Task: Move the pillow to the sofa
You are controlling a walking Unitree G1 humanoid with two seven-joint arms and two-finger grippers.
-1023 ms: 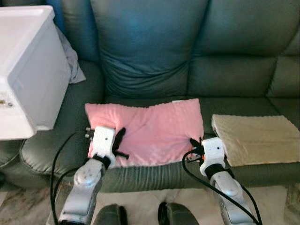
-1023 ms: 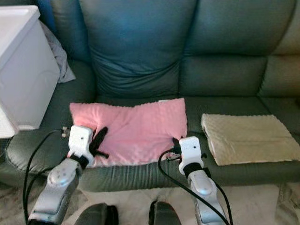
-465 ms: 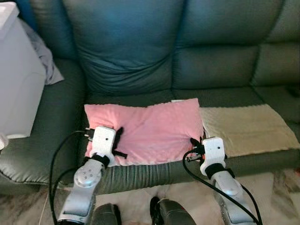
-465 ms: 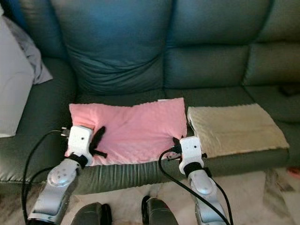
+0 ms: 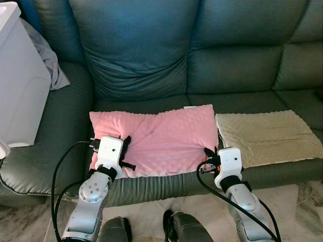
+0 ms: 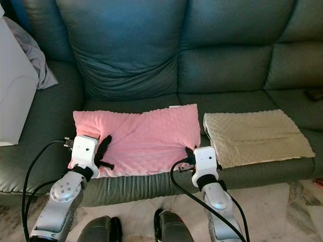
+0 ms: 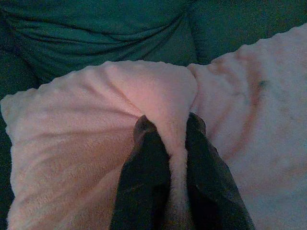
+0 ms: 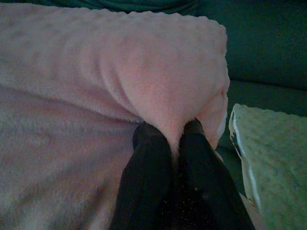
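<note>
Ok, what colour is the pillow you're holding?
Pink pillow, with a dotted texture; clearest in the left eye view.

We are looking at a home living room. A large dark green leather sofa [image 5: 202,65] is filling most of what we are seeing, with plump back cushions and deep seats. A pink pillow [image 5: 161,138] is held above its seats by both grippers, a beige textured throw [image 5: 267,137] is lying on them, and a grey cloth [image 5: 48,60] is draping over one armrest. Below, pale marbled floor tiles [image 5: 282,194] are showing.
</note>
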